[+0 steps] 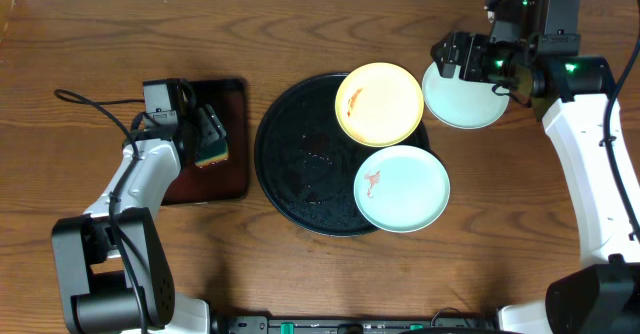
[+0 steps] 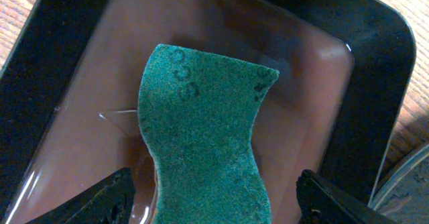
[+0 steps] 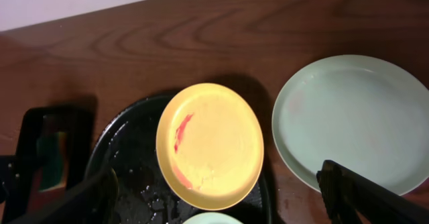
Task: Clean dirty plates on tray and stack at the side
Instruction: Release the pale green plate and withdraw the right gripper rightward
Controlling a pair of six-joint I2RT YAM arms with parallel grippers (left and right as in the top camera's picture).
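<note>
Left gripper [image 1: 208, 139] is straddling the sponge [image 2: 201, 137], fingers apart; right gripper [image 1: 452, 56], likewise apart, is hovering over the far-right plate [image 1: 465, 104]

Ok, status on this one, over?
Left gripper open around sponge. Right gripper open over side plate. Yellow plate, mint plate smeared, on tray. No obstruction seen.

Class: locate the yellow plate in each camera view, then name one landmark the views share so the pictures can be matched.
Overhead: the yellow plate lies right of centre near the top, over the upper right rim of the black tray.
Left wrist: not in it.
Right wrist: the yellow plate is at centre, in the lower half.
Shared landmark: the green sponge, in all three views.
</note>
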